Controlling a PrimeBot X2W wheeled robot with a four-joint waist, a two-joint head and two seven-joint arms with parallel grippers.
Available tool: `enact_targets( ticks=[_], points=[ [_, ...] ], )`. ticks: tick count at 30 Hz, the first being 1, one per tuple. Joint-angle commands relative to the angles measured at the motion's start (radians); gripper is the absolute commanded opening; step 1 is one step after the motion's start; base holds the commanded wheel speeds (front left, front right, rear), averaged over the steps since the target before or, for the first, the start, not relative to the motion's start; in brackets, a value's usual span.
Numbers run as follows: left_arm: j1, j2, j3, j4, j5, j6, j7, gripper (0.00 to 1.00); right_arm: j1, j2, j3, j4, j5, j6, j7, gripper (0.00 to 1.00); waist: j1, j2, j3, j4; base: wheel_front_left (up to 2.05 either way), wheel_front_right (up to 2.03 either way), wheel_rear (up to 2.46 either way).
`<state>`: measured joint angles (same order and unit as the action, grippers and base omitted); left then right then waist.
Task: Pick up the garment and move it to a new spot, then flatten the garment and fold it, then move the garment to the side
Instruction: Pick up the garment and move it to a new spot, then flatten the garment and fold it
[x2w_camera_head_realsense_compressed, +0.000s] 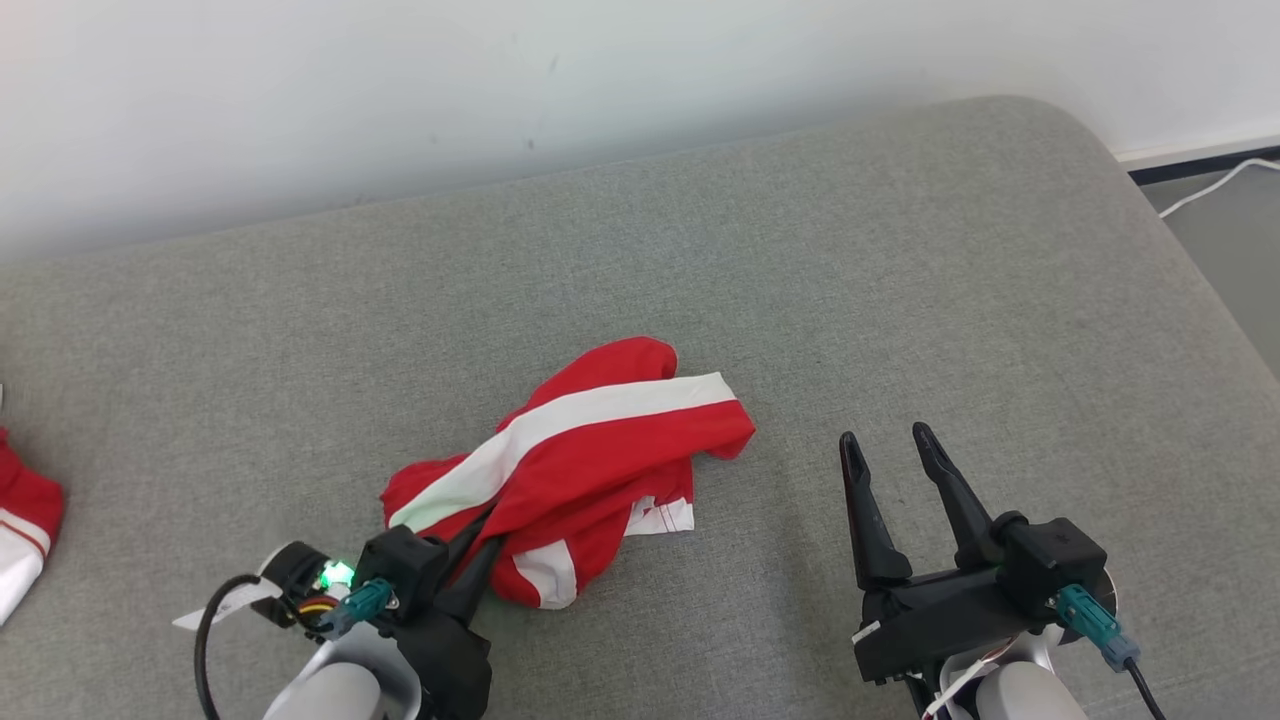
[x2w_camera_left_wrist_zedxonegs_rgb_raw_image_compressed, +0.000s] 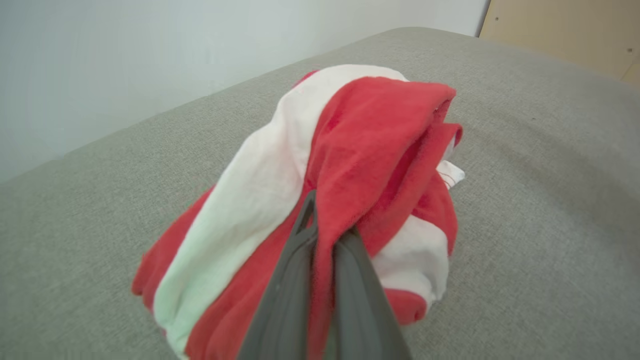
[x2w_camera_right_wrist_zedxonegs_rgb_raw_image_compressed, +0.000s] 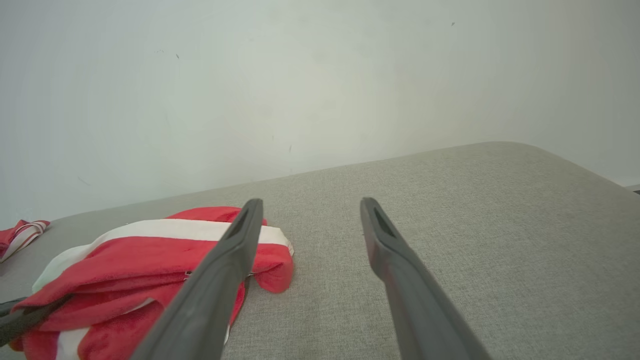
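Left pincer (x2w_camera_head_realsense_compressed: 482, 538), lower left of head view: dark fingers pressed together, pinching a red fold at the near edge of the garment (x2w_camera_head_realsense_compressed: 590, 440), tips buried in cloth. Green light (x2w_camera_head_realsense_compressed: 337, 575) lit on the wrist behind. In left wrist view, bottom centre: same pincer (x2w_camera_left_wrist_zedxonegs_rgb_raw_image_compressed: 327, 237), red fold squeezed between both fingers (x2w_camera_left_wrist_zedxonegs_rgb_raw_image_compressed: 290, 290).

Right pincer (x2w_camera_head_realsense_compressed: 885, 437), lower right of head view: fingers spread wide, nothing between them, pointing up the frame over grey worktop (x2w_camera_head_realsense_compressed: 900, 250), well apart from the garment. In right wrist view: pincer (x2w_camera_right_wrist_zedxonegs_rgb_raw_image_compressed: 311, 202) splayed from the bottom edge, left finger overlapping the garment (x2w_camera_right_wrist_zedxonegs_rgb_raw_image_compressed: 135, 255) in the frame; contact not possible to tell.

Garment: red with broad white stripes, crumpled in a heap on the worktop, centre of head view; one white band diagonal across the top. In left wrist view: garment (x2w_camera_left_wrist_zedxonegs_rgb_raw_image_compressed: 370, 140) mounded at frame centre.

Worktop: grey fabric cover, rounded corner at upper right of head view.

Second cloth (x2w_camera_head_realsense_compressed: 25, 520): red and white, left edge of head view, well apart from the garment; also at far left of right wrist view (x2w_camera_right_wrist_zedxonegs_rgb_raw_image_compressed: 20, 232).

Wall (x2w_camera_head_realsense_compressed: 400, 100): pale, along the top of head view, behind the worktop.

Floor (x2w_camera_head_realsense_compressed: 1235, 250) and white cable (x2w_camera_head_realsense_compressed: 1215, 185): upper right of head view.

Wooden panel (x2w_camera_left_wrist_zedxonegs_rgb_raw_image_compressed: 560, 35): upper right of left wrist view.
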<state>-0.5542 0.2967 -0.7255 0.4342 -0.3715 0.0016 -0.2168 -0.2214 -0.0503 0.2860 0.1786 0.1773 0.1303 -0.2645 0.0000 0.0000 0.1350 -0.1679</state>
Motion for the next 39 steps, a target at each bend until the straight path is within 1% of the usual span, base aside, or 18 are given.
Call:
enact_targets(
  ticks=[1, 2, 3, 5, 8, 13, 20, 21, 24, 29, 32, 33, 35, 36, 39],
  points=[
    [0.015, -0.003, 0.001, 0.008, -0.003, -0.001, -0.008, 0.22, -0.003, 0.001, 0.002, 0.002, 0.008, 0.001, -0.003, 1.0, 0.0, 0.0, -0.002, 0.002, 0.0, 0.0, 0.0],
    [0.018, -0.011, 0.001, 0.016, -0.006, 0.0, -0.016, 0.56, -0.003, 0.0, -0.002, 0.001, 0.007, 0.001, -0.003, 1.0, 0.0, 0.0, -0.002, 0.005, 0.0, 0.0, 0.0],
    [0.023, -0.018, 0.001, 0.024, -0.012, -0.002, -0.018, 1.0, -0.003, 0.001, -0.003, 0.001, 0.007, 0.001, -0.003, 1.0, 0.0, 0.0, -0.002, 0.008, 0.0, 0.0, 0.0],
    [0.026, -0.033, 0.007, 0.031, -0.021, -0.002, -0.026, 1.0, 0.0, 0.001, -0.009, -0.002, 0.006, 0.001, -0.003, 1.0, 0.0, 0.0, -0.001, 0.015, 0.0, 0.0, 0.0],
    [0.038, -0.047, 0.019, 0.017, -0.029, 0.009, -0.037, 1.0, 0.007, 0.0, -0.015, -0.004, 0.006, 0.001, -0.003, 1.0, 0.0, 0.0, -0.002, 0.024, 0.0, 0.0, 0.0],
    [0.092, -0.057, 0.047, -0.065, -0.041, 0.037, -0.045, 1.0, 0.018, 0.001, -0.021, -0.004, 0.009, 0.001, -0.003, 1.0, 0.0, 0.0, -0.01, 0.041, 0.0, 0.0, 0.0],
    [0.181, -0.018, 0.085, -0.226, -0.042, 0.08, -0.048, 1.0, 0.029, 0.001, -0.023, 0.001, 0.009, 0.001, -0.003, 1.0, 0.0, 0.0, -0.028, 0.064, 0.0, 0.0, 0.0],
    [0.203, -0.004, 0.105, -0.265, -0.05, 0.094, -0.048, 1.0, 0.031, 0.001, -0.022, 0.002, 0.009, 0.001, -0.003, 1.0, 0.0, 0.0, -0.033, 0.068, 0.0, 0.0, 0.0],
    [0.226, 0.027, 0.138, -0.292, -0.053, 0.116, -0.048, 1.0, 0.034, 0.001, -0.017, 0.005, 0.01, 0.001, -0.003, 1.0, 0.0, 0.0, -0.038, 0.07, 0.0, 0.0, 0.0],
    [0.247, 0.046, 0.192, -0.292, -0.076, 0.132, -0.048, 1.0, 0.028, 0.001, -0.012, 0.011, 0.011, 0.001, -0.003, 1.0, 0.0, 0.0, -0.044, 0.063, 0.0, 0.0, 0.0],
    [0.248, 0.045, 0.215, -0.25, -0.102, 0.122, -0.047, 1.0, 0.025, 0.001, -0.008, 0.012, 0.012, 0.001, -0.003, 1.0, 0.0, 0.0, -0.041, 0.056, 0.0, 0.0, 0.0],
    [0.24, 0.031, 0.231, -0.242, -0.121, 0.115, -0.047, 1.0, 0.024, 0.001, -0.007, 0.012, 0.012, 0.001, -0.003, 1.0, 0.0, 0.0, -0.04, 0.054, 0.0, 0.0, 0.0],
    [0.234, 0.037, 0.237, -0.192, -0.115, 0.108, -0.046, 1.0, 0.019, 0.001, -0.003, 0.013, 0.013, 0.001, -0.003, 1.0, 0.0, 0.0, -0.035, 0.046, 0.0, 0.0, 0.0],
    [0.227, 0.026, 0.252, -0.181, -0.129, 0.106, -0.046, 1.0, 0.017, 0.001, 0.0, 0.011, 0.014, 0.001, -0.003, 1.0, 0.0, 0.0, -0.031, 0.041, 0.0, 0.0, 0.0],
    [0.216, 0.015, 0.269, -0.129, -0.137, 0.089, -0.046, 1.0, 0.015, 0.001, -0.003, 0.008, 0.01, 0.001, -0.003, 1.0, 0.0, 0.0, -0.021, 0.031, 0.0, 0.0, 0.0]
  ],
)
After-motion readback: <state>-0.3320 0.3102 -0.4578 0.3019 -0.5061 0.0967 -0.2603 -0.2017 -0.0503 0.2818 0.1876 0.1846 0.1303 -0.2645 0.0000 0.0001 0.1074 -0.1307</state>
